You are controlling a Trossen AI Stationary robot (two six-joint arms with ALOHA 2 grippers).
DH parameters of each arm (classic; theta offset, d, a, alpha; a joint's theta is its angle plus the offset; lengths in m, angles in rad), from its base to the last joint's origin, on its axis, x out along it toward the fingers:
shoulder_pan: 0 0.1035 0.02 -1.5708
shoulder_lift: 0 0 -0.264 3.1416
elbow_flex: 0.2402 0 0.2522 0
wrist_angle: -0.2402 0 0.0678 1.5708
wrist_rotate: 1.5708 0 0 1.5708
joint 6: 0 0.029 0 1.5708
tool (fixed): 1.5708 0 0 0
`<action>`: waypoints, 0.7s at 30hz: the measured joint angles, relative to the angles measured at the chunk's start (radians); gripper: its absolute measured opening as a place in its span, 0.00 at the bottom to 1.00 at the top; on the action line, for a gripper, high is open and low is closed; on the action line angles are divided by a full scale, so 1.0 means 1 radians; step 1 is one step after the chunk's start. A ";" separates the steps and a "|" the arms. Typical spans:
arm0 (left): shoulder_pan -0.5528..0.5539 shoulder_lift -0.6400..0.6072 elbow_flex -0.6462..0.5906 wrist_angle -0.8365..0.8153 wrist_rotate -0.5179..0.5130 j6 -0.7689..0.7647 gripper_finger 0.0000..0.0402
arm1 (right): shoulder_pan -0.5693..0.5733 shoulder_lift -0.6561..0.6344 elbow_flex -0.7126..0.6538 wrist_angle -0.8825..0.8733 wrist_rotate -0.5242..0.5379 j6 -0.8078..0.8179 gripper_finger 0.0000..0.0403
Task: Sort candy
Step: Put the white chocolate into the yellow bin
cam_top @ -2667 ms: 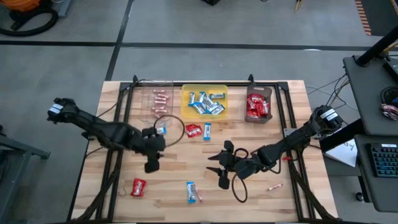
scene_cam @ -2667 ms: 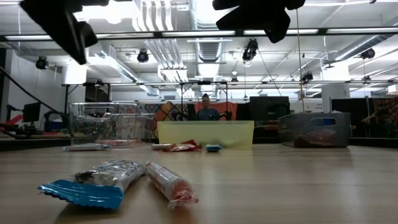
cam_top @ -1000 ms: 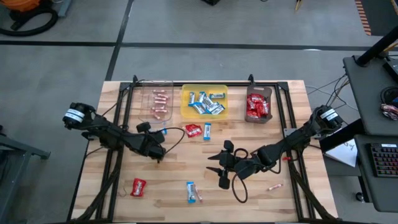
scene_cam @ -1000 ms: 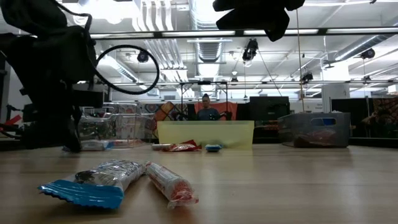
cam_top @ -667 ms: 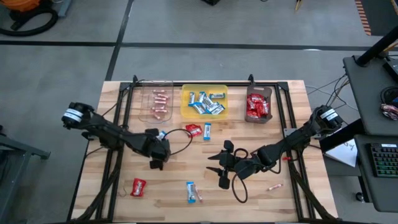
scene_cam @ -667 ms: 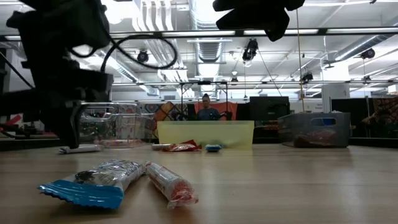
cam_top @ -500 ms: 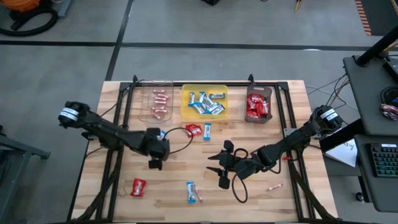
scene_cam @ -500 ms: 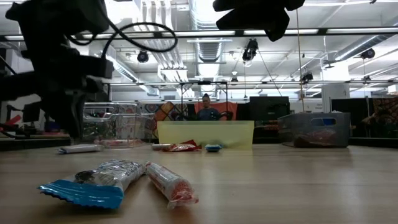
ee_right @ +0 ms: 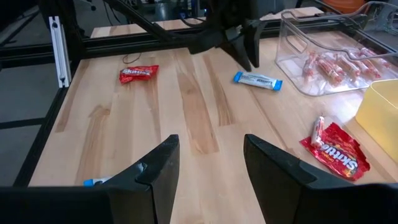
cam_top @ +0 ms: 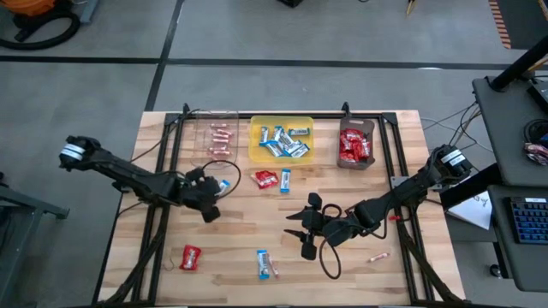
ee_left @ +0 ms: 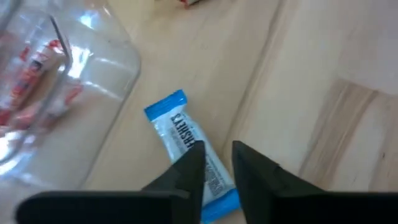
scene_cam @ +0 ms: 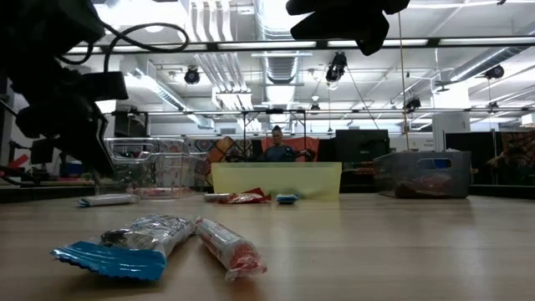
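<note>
A: Left gripper (cam_top: 208, 211)?
B: Left of centre, hovering beside a blue-and-white bar (cam_top: 223, 183) on the desk (cam_top: 240, 239); fingers narrowly parted, empty.
A: Right gripper (cam_top: 301, 236)?
B: Lower centre; spread wide, empty; candy scattered around.

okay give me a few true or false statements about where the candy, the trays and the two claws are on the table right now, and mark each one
1. The yellow tray holds blue-and-white bars. True.
2. The left claw is clamped on a red packet. False: it holds nothing, hanging over a blue-and-white bar beside the clear tray.
3. The right claw stands open and empty. True.
4. The dark tray is empty. False: it holds red packets.
5. A loose red packet lies near the table's front left. True.
</note>
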 joint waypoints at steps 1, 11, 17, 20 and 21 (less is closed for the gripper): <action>0.000 -0.011 -0.023 0.033 0.000 -0.004 0.19 | 0.000 0.000 0.000 0.000 0.000 0.000 0.42; 0.000 0.014 -0.145 0.180 -0.125 -0.056 0.53 | 0.000 0.000 0.000 0.006 0.000 0.000 0.42; 0.000 0.052 -0.147 0.203 -0.095 -0.059 0.56 | 0.000 0.000 0.000 0.008 0.000 0.000 0.42; 0.000 0.079 -0.155 0.219 -0.079 -0.067 0.54 | 0.000 0.000 0.000 0.007 0.000 0.000 0.42; 0.000 0.091 -0.156 0.229 -0.078 -0.069 0.53 | 0.000 0.000 0.000 0.007 0.000 0.000 0.42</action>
